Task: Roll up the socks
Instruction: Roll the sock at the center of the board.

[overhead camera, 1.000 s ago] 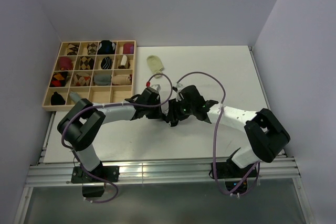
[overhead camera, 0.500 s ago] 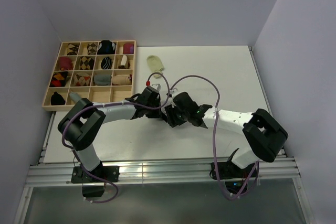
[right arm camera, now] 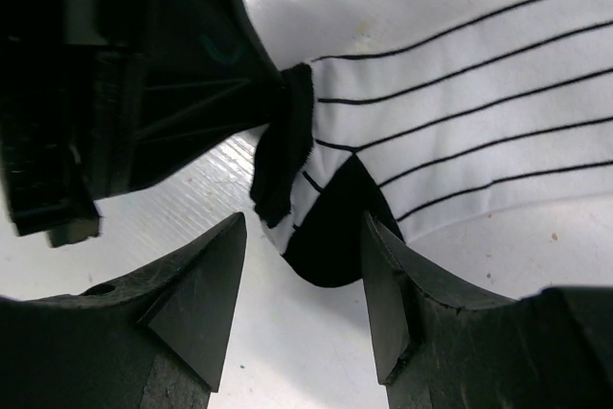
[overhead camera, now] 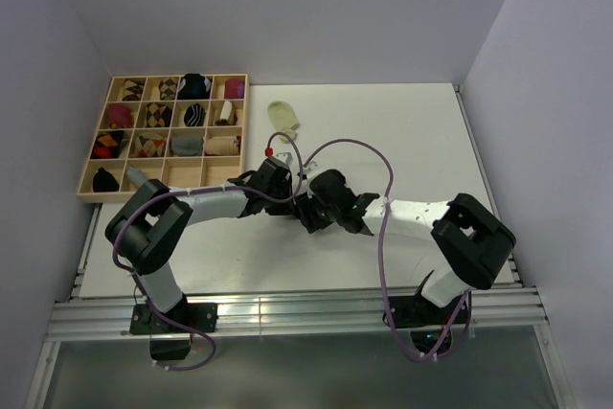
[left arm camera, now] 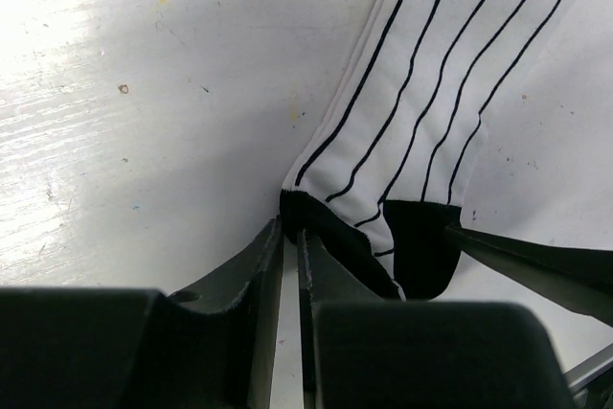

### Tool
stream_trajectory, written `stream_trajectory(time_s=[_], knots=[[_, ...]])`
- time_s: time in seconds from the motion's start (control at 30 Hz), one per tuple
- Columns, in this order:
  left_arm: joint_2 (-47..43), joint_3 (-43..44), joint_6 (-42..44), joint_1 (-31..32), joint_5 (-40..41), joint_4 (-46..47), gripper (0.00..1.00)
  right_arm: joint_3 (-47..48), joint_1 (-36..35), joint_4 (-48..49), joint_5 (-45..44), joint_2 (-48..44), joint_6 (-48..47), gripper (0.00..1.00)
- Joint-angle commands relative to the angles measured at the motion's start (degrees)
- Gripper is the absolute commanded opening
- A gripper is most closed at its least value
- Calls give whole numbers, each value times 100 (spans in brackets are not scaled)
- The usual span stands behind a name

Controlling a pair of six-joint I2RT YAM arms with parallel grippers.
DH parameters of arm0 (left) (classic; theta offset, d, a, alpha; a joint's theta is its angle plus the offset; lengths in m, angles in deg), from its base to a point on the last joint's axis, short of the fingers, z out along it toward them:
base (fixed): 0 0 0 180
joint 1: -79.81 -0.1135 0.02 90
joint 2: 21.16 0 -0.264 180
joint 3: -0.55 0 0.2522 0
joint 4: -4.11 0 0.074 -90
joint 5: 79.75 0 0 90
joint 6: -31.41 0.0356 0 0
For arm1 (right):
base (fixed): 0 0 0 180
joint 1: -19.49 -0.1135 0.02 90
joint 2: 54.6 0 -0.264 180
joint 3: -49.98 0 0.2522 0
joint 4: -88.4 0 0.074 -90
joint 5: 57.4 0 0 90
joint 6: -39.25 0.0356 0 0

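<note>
Left wrist view: left gripper (left arm camera: 290, 237) clamped on the black end of the white thin-black-striped knit sock (left arm camera: 431, 112) lying flat mid white table (left arm camera: 144, 93), right gripper (right arm camera: 305, 241) fingers apart straddling that end; looks soft, light and floppy, so take the bunched black edge.

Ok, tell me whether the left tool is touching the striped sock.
Touching. The left wrist view shows the left tool pinched on the black edge of the striped sock, fabric running in between its fingers.
</note>
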Motion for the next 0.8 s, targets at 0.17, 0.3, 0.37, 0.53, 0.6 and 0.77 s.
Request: stream_trajectory(time_s=[0.17,0.3,0.37,0.53,0.6,0.77], knots=[[122,-33,183,-21,178,-357,17,279,-312,429,214,278,-581,59],[105,-41,174,-21,178,-357,17,367,-321,289,126,533,-625,59],[87,-50,165,-38,178,-348,17,402,-347,192,82,603,-642,58],[17,-94,130,-82,64,-304,17,498,-435,-87,-400,832,-564,52],[-45,-112,87,-108,38,-278,17,542,-444,-194,-480,902,-484,38],[-579,-226,-80,-196,90,-234,26,577,-435,-510,-314,771,-133,11]])
